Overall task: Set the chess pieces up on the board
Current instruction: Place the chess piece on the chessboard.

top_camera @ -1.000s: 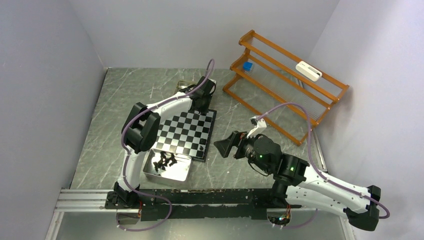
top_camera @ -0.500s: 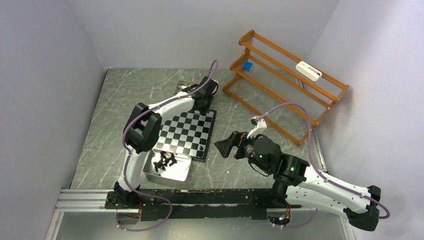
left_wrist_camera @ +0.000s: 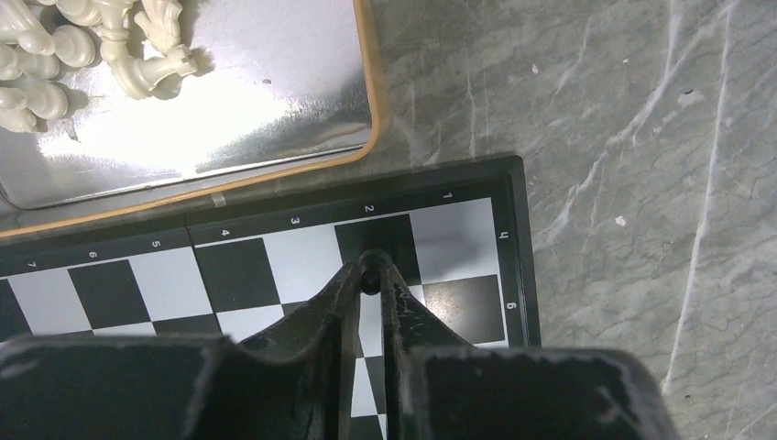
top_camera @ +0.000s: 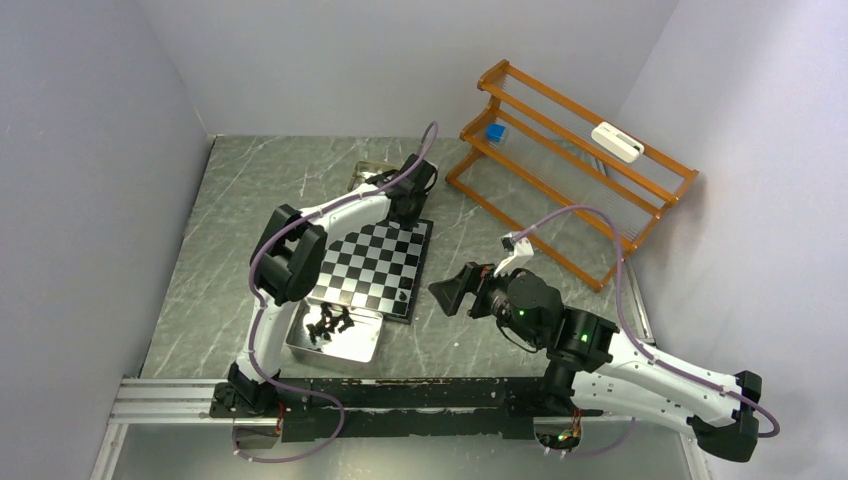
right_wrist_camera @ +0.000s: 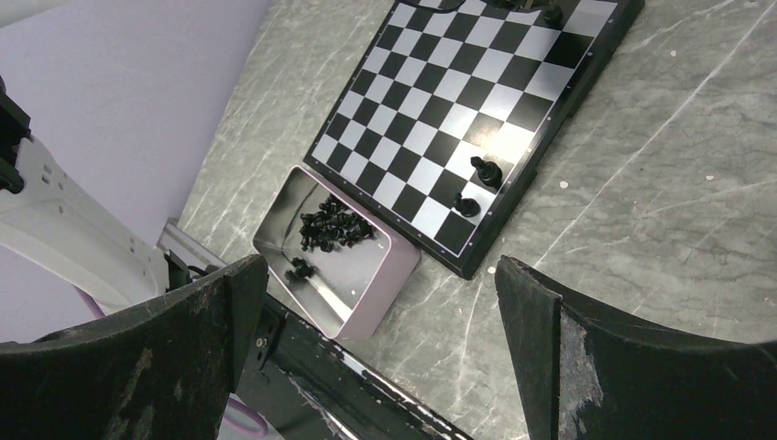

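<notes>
**Left claw pinched on a piece at the board's far right corner**

Grey tabletop (top_camera: 200,260), orange rack (top_camera: 570,150) at its far right corner. Chessboard (top_camera: 365,270) sat mid-tabletop. Right gripper (right_wrist_camera: 380,266) hung wide open and empty off the board's right edge. Silver tin (top_camera: 372,345) just beside the board's near left corner, loose black pieces (right_wrist_camera: 334,227) heaped inside. Gold-rimmed tray (left_wrist_camera: 275,101) just beside the far edge, holding cream pieces (left_wrist_camera: 55,46). Left gripper (left_wrist_camera: 369,280) was narrow, pinching a held black piece (left_wrist_camera: 369,272) over a dark square. Two black pieces (right_wrist_camera: 486,170) stood near the board's near right corner.

There, on the board (left_wrist_camera: 412,188), the border edge facing the tray (left_wrist_camera: 275,92) reads 7, 6, 5, 4, 3, 2, 1; two characters on its side border are unclear.
</notes>
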